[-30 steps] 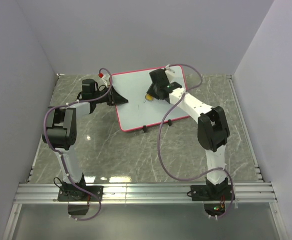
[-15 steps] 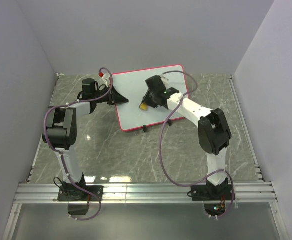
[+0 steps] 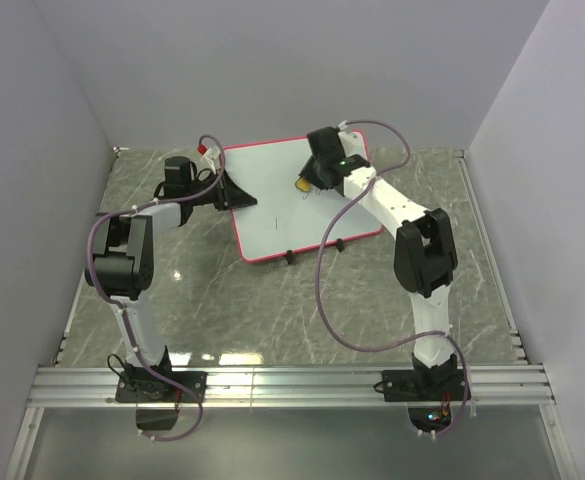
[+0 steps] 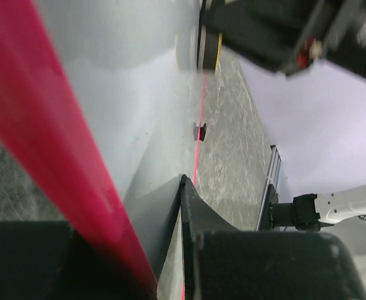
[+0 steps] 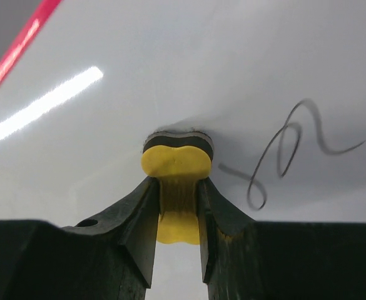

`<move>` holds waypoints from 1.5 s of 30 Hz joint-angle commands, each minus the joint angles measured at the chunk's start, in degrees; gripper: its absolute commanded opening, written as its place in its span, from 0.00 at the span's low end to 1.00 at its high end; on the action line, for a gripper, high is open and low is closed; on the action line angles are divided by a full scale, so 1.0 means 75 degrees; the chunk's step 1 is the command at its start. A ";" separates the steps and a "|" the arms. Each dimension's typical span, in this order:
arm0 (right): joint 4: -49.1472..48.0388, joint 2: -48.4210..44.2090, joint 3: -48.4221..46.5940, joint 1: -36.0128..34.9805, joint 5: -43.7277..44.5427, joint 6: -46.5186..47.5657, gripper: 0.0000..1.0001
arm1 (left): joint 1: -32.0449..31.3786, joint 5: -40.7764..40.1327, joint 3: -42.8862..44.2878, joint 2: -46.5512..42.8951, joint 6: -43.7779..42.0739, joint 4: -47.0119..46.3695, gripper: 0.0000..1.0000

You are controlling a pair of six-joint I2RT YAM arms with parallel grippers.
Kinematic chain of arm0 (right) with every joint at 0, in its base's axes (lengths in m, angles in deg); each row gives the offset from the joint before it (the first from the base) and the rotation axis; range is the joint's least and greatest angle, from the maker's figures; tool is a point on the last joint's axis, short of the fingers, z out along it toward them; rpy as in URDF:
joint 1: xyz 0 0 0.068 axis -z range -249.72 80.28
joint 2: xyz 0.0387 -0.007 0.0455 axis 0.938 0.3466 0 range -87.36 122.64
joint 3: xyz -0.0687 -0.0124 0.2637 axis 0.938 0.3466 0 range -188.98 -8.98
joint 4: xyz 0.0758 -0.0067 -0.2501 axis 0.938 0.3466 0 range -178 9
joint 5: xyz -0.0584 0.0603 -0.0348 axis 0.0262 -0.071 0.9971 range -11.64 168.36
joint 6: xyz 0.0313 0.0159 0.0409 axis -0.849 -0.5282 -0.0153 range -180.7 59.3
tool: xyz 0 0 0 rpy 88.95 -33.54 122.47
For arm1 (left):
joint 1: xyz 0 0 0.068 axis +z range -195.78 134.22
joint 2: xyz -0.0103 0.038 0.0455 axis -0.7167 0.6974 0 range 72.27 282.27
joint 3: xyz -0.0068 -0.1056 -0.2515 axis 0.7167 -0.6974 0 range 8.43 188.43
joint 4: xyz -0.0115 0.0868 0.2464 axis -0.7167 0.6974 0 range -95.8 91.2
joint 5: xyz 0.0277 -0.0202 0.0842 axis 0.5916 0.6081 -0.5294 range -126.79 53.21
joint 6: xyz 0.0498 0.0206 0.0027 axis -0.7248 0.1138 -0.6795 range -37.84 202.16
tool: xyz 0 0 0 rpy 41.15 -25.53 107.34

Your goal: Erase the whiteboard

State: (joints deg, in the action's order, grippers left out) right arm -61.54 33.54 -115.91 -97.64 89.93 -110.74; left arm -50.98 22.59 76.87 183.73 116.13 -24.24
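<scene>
Grey marble table (image 3: 272, 300) carries the whiteboard (image 3: 282, 220) on its far half. Left gripper (image 3: 242, 197) jaws clamp the board's left rim. Farther back, right gripper (image 5: 176, 187) jaws grasp a yellow eraser (image 5: 175, 161), which presses on the board beside a black scribble (image 5: 283, 153).

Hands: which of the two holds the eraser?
The right hand, shut on the yellow eraser pressed against the whiteboard. The left hand instead clamps the whiteboard's red edge.
</scene>
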 commanded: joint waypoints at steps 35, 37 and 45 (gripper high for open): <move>-0.0340 0.0039 0.0923 -0.0261 -0.0383 -0.0886 0.00 | -0.0222 -0.0475 -0.0021 0.0080 -0.0405 -0.0062 0.00; -0.0457 0.0052 0.1015 -0.0238 -0.0336 -0.0992 0.00 | -0.0222 -0.0487 -0.0032 0.0034 -0.0440 -0.0038 0.00; -0.0681 0.0215 0.0806 0.0721 -0.0524 -0.1625 0.00 | -0.0210 -0.0557 -0.0126 -0.0107 -0.0592 0.0126 0.00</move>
State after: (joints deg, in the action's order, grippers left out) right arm -63.62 30.15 -108.42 -97.42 80.33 -121.41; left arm -51.52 21.69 77.29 185.19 116.81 -26.91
